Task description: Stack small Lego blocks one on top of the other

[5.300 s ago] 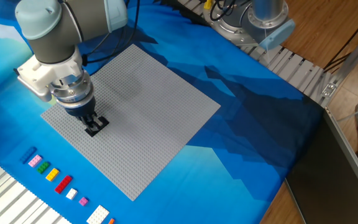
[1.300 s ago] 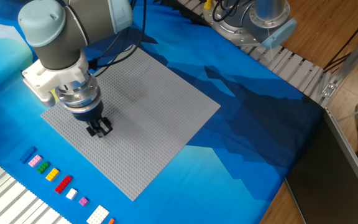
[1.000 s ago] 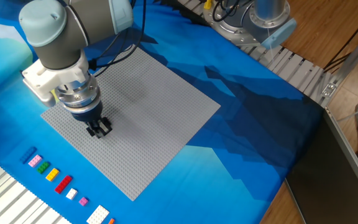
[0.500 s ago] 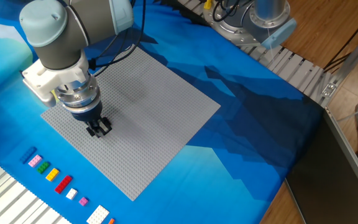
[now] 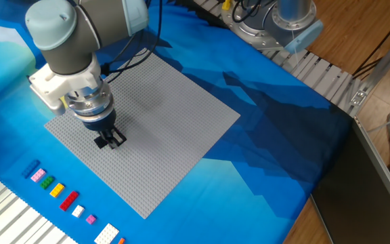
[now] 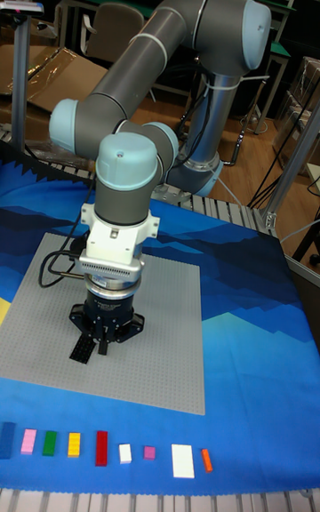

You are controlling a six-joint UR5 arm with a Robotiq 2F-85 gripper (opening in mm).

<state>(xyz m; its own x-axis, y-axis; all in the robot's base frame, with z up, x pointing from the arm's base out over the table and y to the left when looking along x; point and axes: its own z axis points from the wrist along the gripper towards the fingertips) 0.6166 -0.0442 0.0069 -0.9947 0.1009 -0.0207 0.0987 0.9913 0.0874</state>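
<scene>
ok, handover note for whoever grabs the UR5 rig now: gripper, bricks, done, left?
Gripper: low over the grey baseplate, at the black brick; shut.
Black brick: on the baseplate's near-left area, beside the fingertips.
Blue brick: in the spare-brick row off the baseplate on the blue cloth.
Done: no stack visible.
Left: fetch a small brick and press it onto the black one.

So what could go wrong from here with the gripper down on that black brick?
1. The gripper hides part of the black brick, so a bad seat on the baseplate could go unseen.
2. Lifting may drag the brick up if it sticks to the fingers.
3. The cable hanging over the baseplate could snag.
</scene>
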